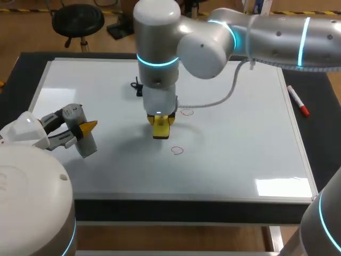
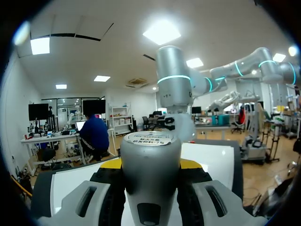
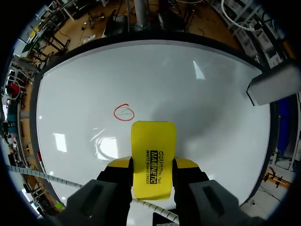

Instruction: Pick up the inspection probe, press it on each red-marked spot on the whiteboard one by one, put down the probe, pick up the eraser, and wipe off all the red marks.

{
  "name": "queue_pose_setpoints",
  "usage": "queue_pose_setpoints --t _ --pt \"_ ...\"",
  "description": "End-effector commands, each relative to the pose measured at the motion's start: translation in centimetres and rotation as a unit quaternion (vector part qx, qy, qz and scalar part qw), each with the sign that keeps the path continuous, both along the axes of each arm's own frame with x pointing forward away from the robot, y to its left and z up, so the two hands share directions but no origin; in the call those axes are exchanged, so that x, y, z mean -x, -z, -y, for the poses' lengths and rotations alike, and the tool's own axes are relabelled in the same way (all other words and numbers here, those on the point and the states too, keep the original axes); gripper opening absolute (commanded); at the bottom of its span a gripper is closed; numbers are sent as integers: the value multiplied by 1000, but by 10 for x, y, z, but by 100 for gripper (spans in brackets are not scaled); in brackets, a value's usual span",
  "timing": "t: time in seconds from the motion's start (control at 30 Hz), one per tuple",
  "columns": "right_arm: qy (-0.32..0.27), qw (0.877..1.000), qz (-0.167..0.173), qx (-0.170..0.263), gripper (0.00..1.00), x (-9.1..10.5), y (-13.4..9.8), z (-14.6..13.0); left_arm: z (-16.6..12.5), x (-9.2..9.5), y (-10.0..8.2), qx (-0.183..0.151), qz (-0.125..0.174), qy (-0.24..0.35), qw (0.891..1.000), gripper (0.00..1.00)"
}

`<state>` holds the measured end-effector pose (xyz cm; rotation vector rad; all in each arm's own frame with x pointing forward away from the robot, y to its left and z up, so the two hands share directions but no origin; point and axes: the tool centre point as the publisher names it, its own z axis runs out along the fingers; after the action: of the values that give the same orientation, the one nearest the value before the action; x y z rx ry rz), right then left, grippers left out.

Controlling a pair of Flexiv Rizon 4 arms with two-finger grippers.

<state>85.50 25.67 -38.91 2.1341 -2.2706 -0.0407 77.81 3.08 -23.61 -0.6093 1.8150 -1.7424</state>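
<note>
My left gripper [image 1: 81, 129] hangs over the whiteboard's [image 1: 240, 154] left part, shut on the grey cylindrical probe [image 1: 85, 140]. In the left wrist view the probe [image 2: 150, 165] fills the gap between the fingers. My right arm reaches to the board's middle, where its gripper [image 1: 161, 121] is shut on the yellow eraser [image 1: 161, 129], held a little above the surface. One red-circled mark [image 1: 186, 112] lies just right of the eraser and another [image 1: 177, 150] in front of it. In the right wrist view the eraser [image 3: 153, 157] points at a red circle [image 3: 124, 113] a little ahead of it.
A red marker pen [image 1: 297, 100] lies on the dark table beside the whiteboard's right edge. A grey cable [image 1: 226, 96] loops from the right arm over the board. The probe end [image 3: 275, 87] shows beside the left gripper.
</note>
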Motion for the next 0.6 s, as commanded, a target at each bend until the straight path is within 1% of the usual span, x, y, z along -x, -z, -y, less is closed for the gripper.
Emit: queue_pose_setpoints --t 0.03,0.37,0.6 --pt "-9 1000 -9 2 0 -7 14 -15 0 0 0 0 1 -1 1000 0" --pt "-36 999 -4 -5 0 -15 23 -34 0 0 0 0 1 -1 1000 0" --pt "-45 999 -5 -12 0 -16 24 -39 0 0 0 0 1 -1 1000 0"
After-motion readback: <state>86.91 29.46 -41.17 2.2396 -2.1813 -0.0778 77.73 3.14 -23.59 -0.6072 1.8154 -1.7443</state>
